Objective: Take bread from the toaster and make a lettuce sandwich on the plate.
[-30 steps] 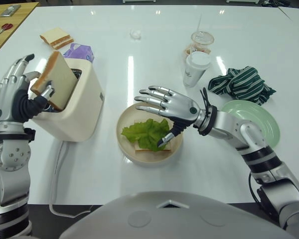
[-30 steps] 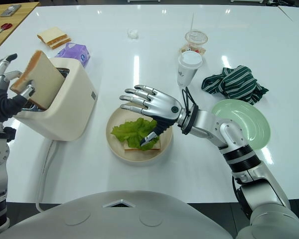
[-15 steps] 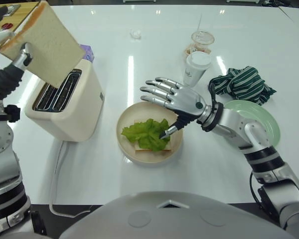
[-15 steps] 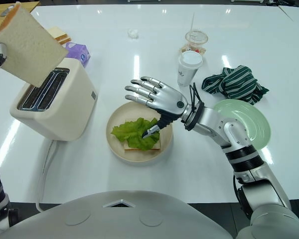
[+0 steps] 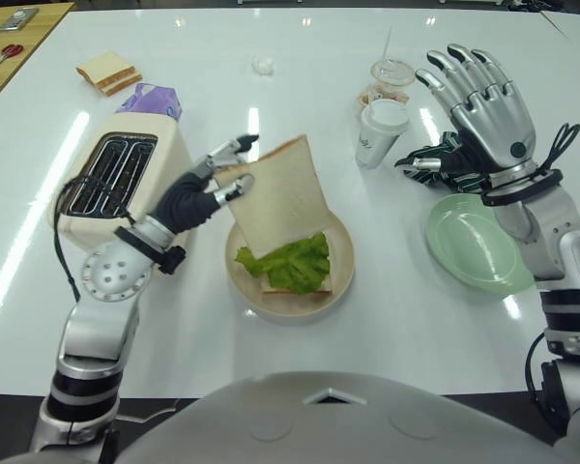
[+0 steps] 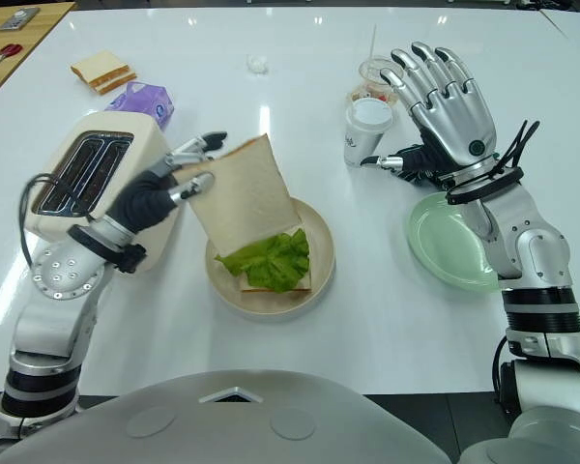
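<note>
While the left hand (image 5: pixel 195 195) is pinching a tilted slice (image 5: pixel 284 196) in its fingers, its lower edge is still above the lettuce (image 5: pixel 292 267) on the plate (image 5: pixel 243 283). The right hand (image 5: pixel 487 114) is hovering upright by the cup (image 5: pixel 379 133), fingers spread, empty. The cup's print is showing too small to read.

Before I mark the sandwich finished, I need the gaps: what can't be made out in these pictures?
Bottom slice: lettuce covers all but an edge, both eye views.
Striped cloth: mostly behind the right hand.
Toaster slots: too dark inside.
</note>
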You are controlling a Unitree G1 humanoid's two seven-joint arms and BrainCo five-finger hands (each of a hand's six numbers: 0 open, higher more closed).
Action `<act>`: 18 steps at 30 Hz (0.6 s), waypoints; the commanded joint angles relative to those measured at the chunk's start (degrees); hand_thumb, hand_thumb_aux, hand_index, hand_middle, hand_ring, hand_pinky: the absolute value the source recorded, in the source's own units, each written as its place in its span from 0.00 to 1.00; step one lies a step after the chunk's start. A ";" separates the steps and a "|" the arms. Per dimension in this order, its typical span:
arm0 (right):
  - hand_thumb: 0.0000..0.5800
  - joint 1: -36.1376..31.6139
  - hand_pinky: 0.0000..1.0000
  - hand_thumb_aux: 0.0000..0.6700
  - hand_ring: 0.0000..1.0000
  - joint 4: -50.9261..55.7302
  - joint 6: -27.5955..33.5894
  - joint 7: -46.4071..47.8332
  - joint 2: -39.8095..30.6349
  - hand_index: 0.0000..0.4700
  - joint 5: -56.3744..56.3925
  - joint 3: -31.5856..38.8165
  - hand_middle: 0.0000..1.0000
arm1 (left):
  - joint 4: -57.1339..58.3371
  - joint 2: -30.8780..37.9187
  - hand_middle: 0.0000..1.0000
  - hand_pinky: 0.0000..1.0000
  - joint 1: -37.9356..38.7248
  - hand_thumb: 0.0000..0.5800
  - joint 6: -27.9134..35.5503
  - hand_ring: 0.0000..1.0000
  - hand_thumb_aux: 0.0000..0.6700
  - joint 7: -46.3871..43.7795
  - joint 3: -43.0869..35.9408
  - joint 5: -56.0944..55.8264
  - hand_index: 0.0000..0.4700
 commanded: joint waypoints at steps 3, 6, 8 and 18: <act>0.00 -0.39 0.00 0.00 0.00 -0.29 0.53 0.36 0.24 0.00 0.55 2.32 0.00 | 10.73 -0.63 0.00 0.00 1.53 1.00 -5.10 0.00 1.00 -1.92 -5.90 3.04 1.00; 0.00 -0.39 0.00 0.00 0.00 0.30 0.13 0.36 0.06 0.00 0.67 3.55 0.00 | 15.70 -1.10 0.00 0.00 -0.50 1.00 -7.56 0.00 1.00 -2.96 -7.94 4.06 1.00; 0.00 -0.81 0.00 0.00 0.00 0.78 -0.22 0.30 -0.12 0.00 0.65 4.29 0.00 | 18.83 -1.36 0.00 0.00 -1.99 1.00 -9.24 0.00 1.00 -3.39 -8.63 4.76 1.00; 0.00 -0.56 0.00 0.00 0.00 0.80 -0.83 0.00 -0.44 0.00 1.29 5.49 0.00 | 25.03 -1.63 0.00 0.00 -6.09 1.00 -14.23 0.00 1.00 -3.62 -11.04 9.25 1.00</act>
